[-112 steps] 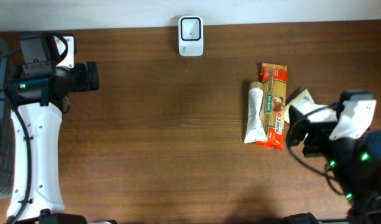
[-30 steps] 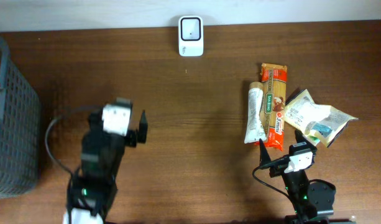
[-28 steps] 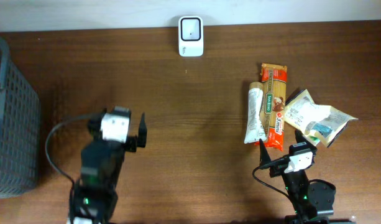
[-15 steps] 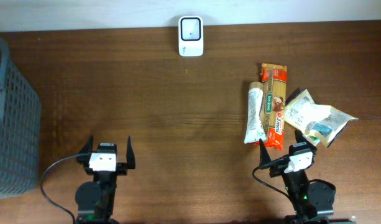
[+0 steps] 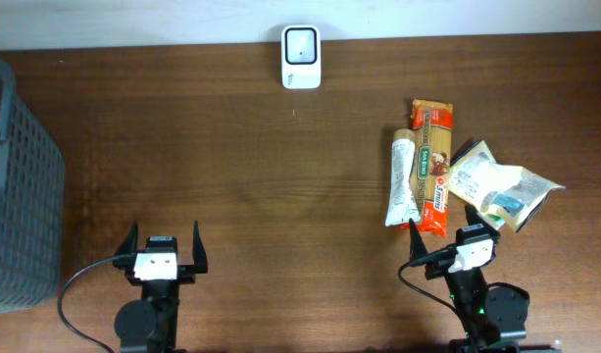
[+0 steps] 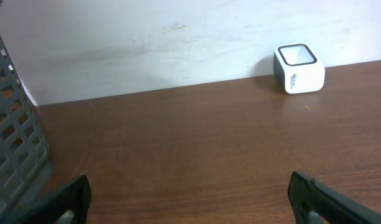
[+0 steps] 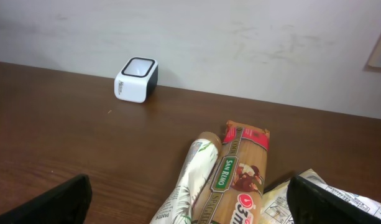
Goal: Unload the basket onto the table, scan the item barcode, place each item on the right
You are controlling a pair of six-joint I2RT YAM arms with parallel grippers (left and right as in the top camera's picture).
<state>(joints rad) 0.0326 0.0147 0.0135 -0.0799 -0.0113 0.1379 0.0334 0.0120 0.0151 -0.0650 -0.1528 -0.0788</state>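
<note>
Three items lie bunched just ahead of the right claw (image 5: 449, 239): a San Remo pasta pack (image 5: 432, 167), a white-green tube (image 5: 402, 178) touching its left side, and a crinkly pouch (image 5: 501, 186) against its right edge. No barcode shows on any of them from these views, so I can't tell which face to turn toward the reader. Right claw is released, jaws spread wide, nothing btwn them; it sits at the near end of the pasta pack, approx. in line w/ it. Left claw (image 5: 164, 239) is likewise released and empty, w/ bare table (image 5: 280, 196) in front and a grey basket (image 5: 21, 186) off to its left. Barcode scanner (image 5: 301, 57) stands well ahead of both, fwd-left of the right claw and fwd-right of the left, by the back wall, window facing up.

Handling, my guess: the pasta pack is the easiest pick. It looks long, light and fairly stiff lengthwise, but the film is prob. slick and the strands inside snap if bent or squeezed hard. Take it across the narrow width near mid-length so it doesn't droop or swing; the jaws look wide enough. Tube looks soft, would dent and may roll. Pouch is floppy, prob. hard to present flat to the window. Lifting the pack may drag tube and pouch since both touch it, so go straight up first.
</note>
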